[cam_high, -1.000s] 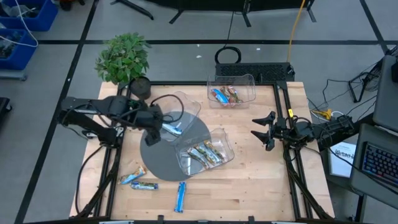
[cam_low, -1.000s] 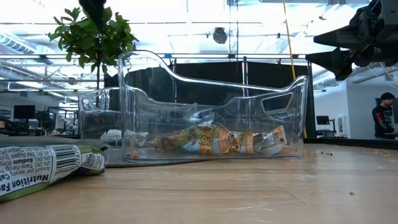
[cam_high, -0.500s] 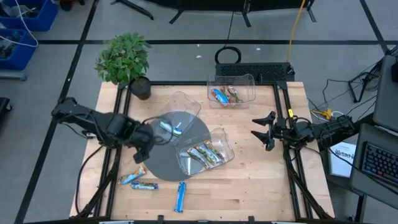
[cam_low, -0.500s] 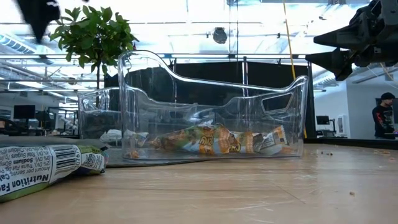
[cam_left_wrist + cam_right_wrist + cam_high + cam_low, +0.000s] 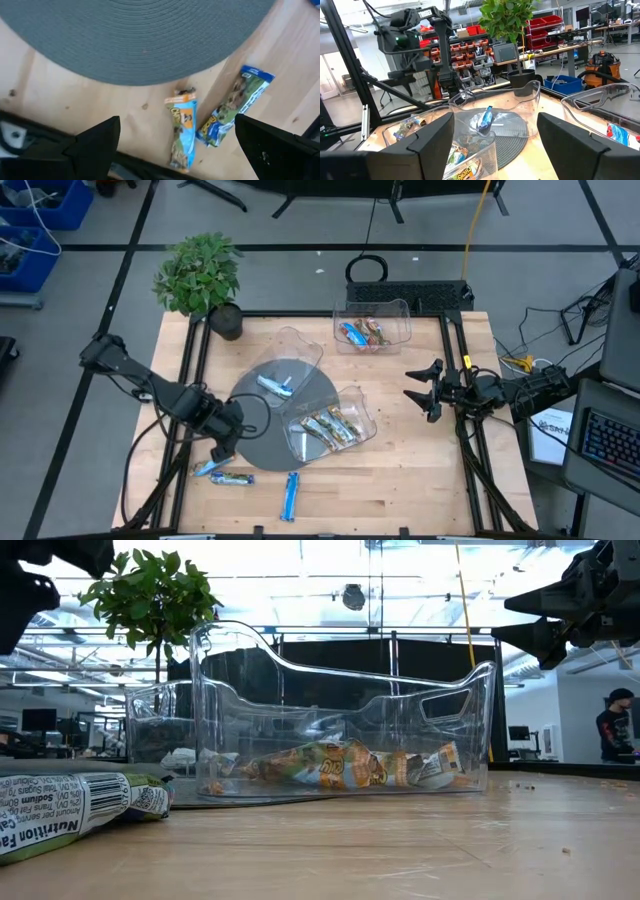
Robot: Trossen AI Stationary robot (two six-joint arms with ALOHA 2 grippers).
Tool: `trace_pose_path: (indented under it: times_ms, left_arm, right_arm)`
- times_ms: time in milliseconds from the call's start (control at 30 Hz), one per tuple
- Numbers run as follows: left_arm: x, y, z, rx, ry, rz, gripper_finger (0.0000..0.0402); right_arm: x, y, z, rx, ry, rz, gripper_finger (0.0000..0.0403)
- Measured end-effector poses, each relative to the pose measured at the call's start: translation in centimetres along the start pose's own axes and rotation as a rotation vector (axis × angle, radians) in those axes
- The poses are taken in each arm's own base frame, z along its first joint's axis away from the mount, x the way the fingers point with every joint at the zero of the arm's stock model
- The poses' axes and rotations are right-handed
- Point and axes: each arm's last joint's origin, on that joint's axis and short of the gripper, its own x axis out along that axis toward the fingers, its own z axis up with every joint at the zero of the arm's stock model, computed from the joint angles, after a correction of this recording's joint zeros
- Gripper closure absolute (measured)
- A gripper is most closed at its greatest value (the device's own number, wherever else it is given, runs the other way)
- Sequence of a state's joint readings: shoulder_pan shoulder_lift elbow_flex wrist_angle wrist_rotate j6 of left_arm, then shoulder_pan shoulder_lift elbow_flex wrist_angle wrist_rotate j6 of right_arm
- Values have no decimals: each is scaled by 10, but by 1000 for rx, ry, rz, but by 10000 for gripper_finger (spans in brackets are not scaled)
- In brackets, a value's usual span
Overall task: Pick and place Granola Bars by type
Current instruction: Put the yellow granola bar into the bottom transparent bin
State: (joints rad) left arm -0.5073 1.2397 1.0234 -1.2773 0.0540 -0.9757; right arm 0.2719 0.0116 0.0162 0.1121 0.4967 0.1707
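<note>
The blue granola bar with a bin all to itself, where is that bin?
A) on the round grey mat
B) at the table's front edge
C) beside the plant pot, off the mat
A: the high view shows the blue granola bar inside the clear bin resting on the round grey mat.

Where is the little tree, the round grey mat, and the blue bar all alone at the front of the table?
Little tree (image 5: 198,272), high view, on its leaves.
Round grey mat (image 5: 258,442), high view, on a bare part near its edge.
Blue bar (image 5: 290,495), high view, on the middle of its wrapper.
</note>
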Motion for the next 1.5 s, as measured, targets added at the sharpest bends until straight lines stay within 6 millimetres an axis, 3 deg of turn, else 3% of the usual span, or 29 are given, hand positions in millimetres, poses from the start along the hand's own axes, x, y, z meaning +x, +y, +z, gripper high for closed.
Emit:
trace_pose_path:
  times_ms: [400, 933, 1500]
  left_arm:
    - [35, 3, -14, 10, 56, 33, 9]
    - [67, -7, -28, -11, 47, -72, 9]
    - [105, -1, -42, -57, 64, -130, 9]
  right_arm:
    - [0, 0, 0, 0, 0, 0, 124]
    - [0, 0, 0, 0, 0, 0, 124]
    - [0, 0, 0, 0, 0, 0, 124]
